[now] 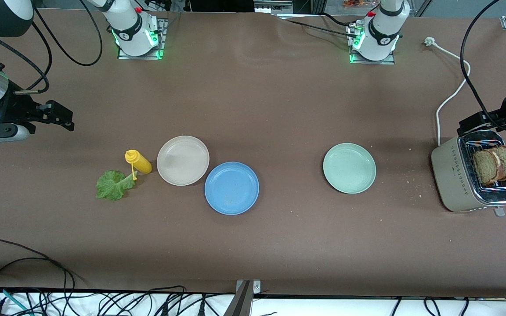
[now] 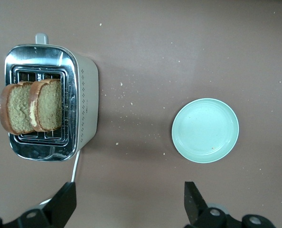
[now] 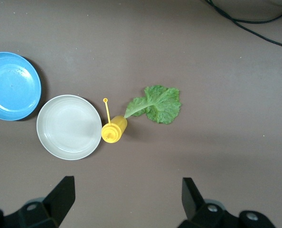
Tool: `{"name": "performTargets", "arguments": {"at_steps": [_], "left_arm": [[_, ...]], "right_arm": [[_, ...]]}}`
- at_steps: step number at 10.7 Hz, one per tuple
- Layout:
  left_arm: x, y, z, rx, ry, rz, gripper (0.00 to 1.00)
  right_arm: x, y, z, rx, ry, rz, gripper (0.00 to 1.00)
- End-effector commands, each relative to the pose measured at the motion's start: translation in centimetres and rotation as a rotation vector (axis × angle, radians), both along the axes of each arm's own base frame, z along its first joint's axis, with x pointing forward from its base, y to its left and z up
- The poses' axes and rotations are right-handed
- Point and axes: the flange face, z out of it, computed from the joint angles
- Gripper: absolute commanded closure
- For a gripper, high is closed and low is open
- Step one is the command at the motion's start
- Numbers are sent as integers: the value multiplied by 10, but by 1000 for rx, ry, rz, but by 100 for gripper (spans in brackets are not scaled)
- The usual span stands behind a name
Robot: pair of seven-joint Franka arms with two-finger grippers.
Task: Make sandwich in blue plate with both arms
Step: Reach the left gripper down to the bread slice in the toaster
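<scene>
1. The blue plate [image 1: 231, 188] lies bare near the middle of the surface [image 1: 270, 105], close to the beige plate [image 1: 182, 160] at its 10 o'clock in the front view.
2. Two bread slices [image 1: 495, 164] stand upright, side by side, in the toaster [image 1: 464, 184] at the left arm's end of the surface. The toaster's long axis runs toward the front camera.
3. The lettuce [image 1: 113, 184] lies flat at the right arm's end, its stem touching the yellow bottle [image 1: 138, 161], at the bottle's 7 o'clock.
4. The left end effector [image 2: 129, 205] hangs just beside the toaster, fingers spread and holding nothing. In its wrist view the bread sits at about 10 o'clock from it, so this arm is far nearer the slices.
5. The right end effector [image 3: 126, 202] hangs over the right arm's end of the surface, also spread and empty; the lettuce is at about 1 o'clock in its wrist view.
6. Likely first move: left arm to the bread, with the fingers across a slice's thin dimension.
7. The green plate [image 1: 349, 168] lies between toaster and blue plate.
</scene>
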Motion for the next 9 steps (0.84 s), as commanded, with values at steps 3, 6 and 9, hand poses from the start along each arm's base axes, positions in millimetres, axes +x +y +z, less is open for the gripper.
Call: {"name": "performTargets", "arguments": {"at_steps": [3, 6, 9], "left_arm": [[0, 53, -16, -27, 31, -18, 0], [9, 112, -52, -25, 69, -13, 0], [29, 136, -89, 35, 46, -12, 0]], "right_arm": [[-1, -1, 8, 16, -8, 5, 0], [-1, -1, 8, 15, -8, 4, 0], [-1, -1, 8, 15, -8, 4, 0]]}}
